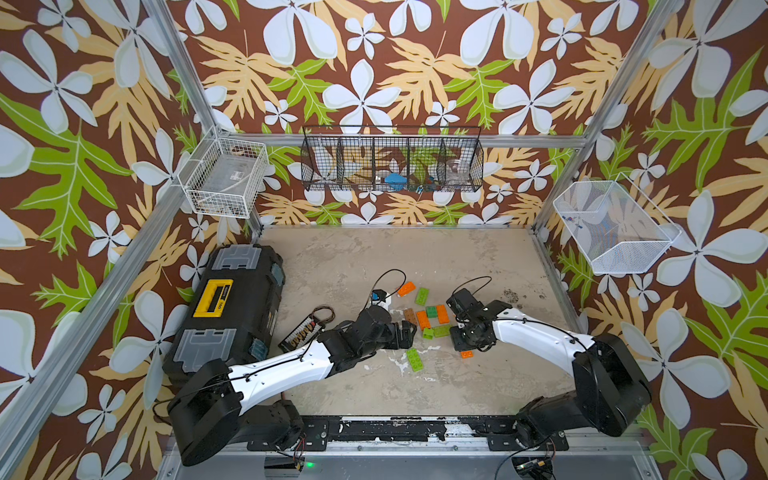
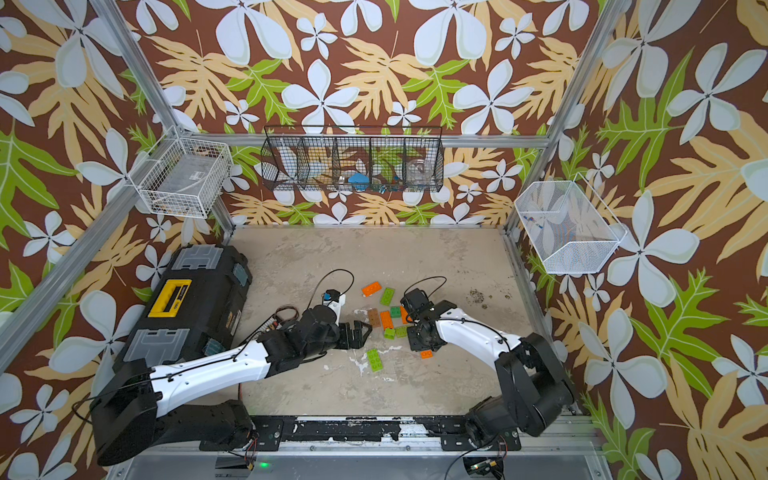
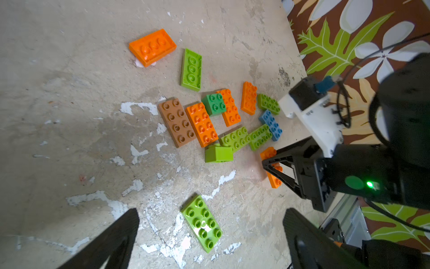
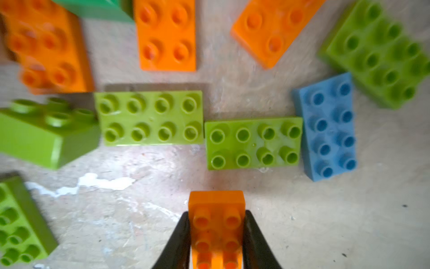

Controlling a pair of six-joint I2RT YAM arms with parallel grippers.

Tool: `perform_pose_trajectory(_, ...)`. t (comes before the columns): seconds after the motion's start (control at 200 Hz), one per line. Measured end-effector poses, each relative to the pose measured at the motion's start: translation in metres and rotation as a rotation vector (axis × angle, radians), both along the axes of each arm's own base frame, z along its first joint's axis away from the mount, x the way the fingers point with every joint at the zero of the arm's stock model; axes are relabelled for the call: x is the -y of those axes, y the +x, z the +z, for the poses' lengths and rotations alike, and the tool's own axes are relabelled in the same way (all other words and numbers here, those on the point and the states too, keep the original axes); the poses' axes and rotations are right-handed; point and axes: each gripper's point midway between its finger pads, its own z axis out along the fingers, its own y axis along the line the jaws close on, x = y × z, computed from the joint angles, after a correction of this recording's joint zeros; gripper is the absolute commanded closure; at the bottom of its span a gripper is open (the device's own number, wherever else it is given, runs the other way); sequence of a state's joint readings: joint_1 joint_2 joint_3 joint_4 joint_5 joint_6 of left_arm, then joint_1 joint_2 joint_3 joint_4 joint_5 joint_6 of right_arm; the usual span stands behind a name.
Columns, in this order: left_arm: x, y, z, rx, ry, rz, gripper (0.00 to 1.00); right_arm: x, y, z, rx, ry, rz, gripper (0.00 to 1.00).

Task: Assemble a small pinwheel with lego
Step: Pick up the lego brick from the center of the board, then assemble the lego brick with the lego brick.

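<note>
R pincer [image 4: 216, 223] pinching orange brick [image 4: 216, 202], L pincer [image 3: 210, 213] spread wide, empty, near lime brick [image 3: 202, 223]

The desk [image 1: 478, 257] is a worn beige slab with white chipped patches. On its left side lies a black toolbox [image 1: 232, 307] with a yellow handle, and just beside it a small strip with coiled wires [image 1: 305, 332]. Near the middle lie the lego bricks [image 3: 235, 137]. An upturned orange brick [image 3: 152, 46] and an upturned lime brick [image 3: 191, 69] lie farthest back. A brown brick [image 3: 178, 122] touches a long orange brick [image 3: 202, 124], and a blue brick [image 3: 271, 125] touches a flat lime brick [image 3: 260, 137]. A lone lime brick [image 3: 202, 223] lies nearest the front, with an outer orange brick [image 1: 466, 354] to its right.
</note>
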State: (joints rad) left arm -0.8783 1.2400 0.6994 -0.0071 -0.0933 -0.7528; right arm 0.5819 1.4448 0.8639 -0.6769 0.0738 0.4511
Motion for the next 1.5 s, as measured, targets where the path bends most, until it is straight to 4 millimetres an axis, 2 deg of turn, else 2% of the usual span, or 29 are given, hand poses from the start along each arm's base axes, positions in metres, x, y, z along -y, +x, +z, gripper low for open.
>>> perform_pose_trajectory(0.155,-0.053,0.024,0.013,0.037,-0.042,0.157,0.0,-0.044,0.004,0.034,0.079,0.067,0.07,0.74)
perform_pose_trajectory(0.245,-0.085,0.031,0.015,0.043,-0.058,0.246,0.0,-0.074,0.008,0.04,0.081,0.095,0.106,0.75)
perform_pose_trajectory(0.325,-0.105,0.033,0.016,0.045,-0.07,0.299,0.0,-0.101,0.013,0.039,0.067,0.118,0.143,0.76)
perform_pose_trajectory(0.465,-0.117,0.027,0.014,0.038,-0.076,0.318,0.0,-0.141,0.027,0.031,0.043,0.162,0.176,0.77)
perform_pose_trajectory(0.621,-0.121,0.021,0.008,0.018,-0.078,0.332,0.0,-0.16,0.039,0.01,0.004,0.155,0.181,0.75)
perform_pose_trajectory(0.796,-0.123,0.019,0.004,0.008,-0.076,0.337,0.0,-0.171,0.042,-0.013,-0.046,0.147,0.186,0.74)
perform_pose_trajectory(0.971,-0.126,0.017,0.002,0.002,-0.065,0.343,0.0,-0.17,0.043,-0.027,-0.067,0.123,0.183,0.73)
perform_pose_trajectory(1.501,-0.128,0.016,-0.006,-0.013,-0.046,0.349,0.0,-0.157,0.046,-0.034,-0.039,0.057,0.169,0.72)
